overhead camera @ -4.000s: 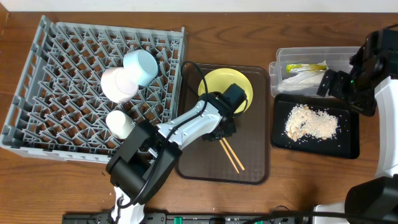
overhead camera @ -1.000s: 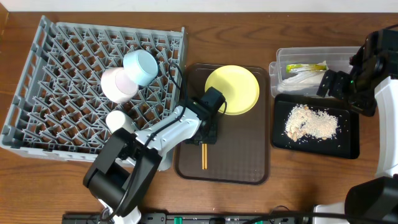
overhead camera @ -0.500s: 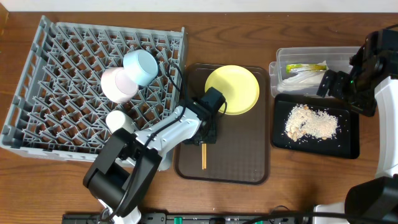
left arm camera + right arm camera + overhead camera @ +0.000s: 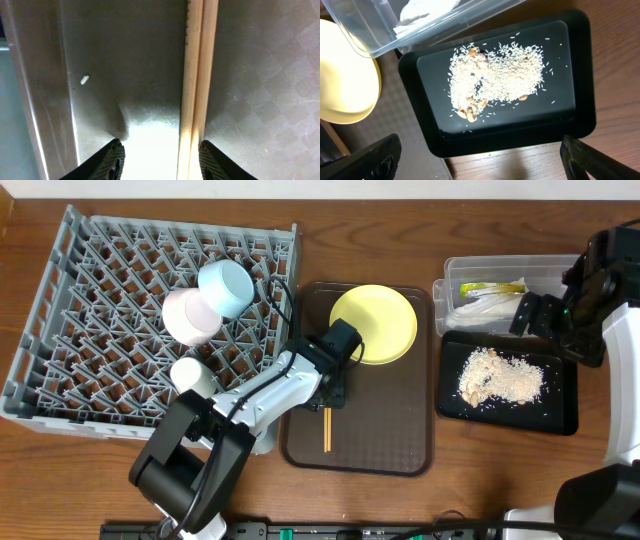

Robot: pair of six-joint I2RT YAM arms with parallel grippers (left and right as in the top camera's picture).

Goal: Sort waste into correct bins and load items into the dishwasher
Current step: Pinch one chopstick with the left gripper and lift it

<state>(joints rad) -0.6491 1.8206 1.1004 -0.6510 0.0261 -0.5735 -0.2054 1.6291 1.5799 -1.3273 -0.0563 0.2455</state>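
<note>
Two wooden chopsticks (image 4: 197, 75) lie side by side on the dark brown tray (image 4: 390, 440). My left gripper (image 4: 161, 161) stands open around them; they rest against its right pad, apart from the left one. In the overhead view the chopsticks (image 4: 326, 432) stick out below the left gripper (image 4: 329, 400). A yellow plate (image 4: 375, 325) sits on the tray's far end. The light blue bowl (image 4: 226, 288) and white bowl (image 4: 190, 316) rest in the grey dish rack (image 4: 100, 300). My right gripper (image 4: 480, 165) hangs open above the black tray (image 4: 580, 120) of food scraps (image 4: 495, 75).
The clear tub (image 4: 460, 272) at the right holds the green-and-yellow wrapper (image 4: 492, 287) and crumpled white paper (image 4: 478, 307), just behind the black tray (image 4: 560, 415). A small white round object (image 4: 192, 378) sits at the rack's near edge beside my left arm.
Since four seconds ago the left gripper and the chopsticks have shifted left on the brown tray, and the chopsticks now lie straight. In the last second the left jaws eased slightly wider. The right arm stayed still.
</note>
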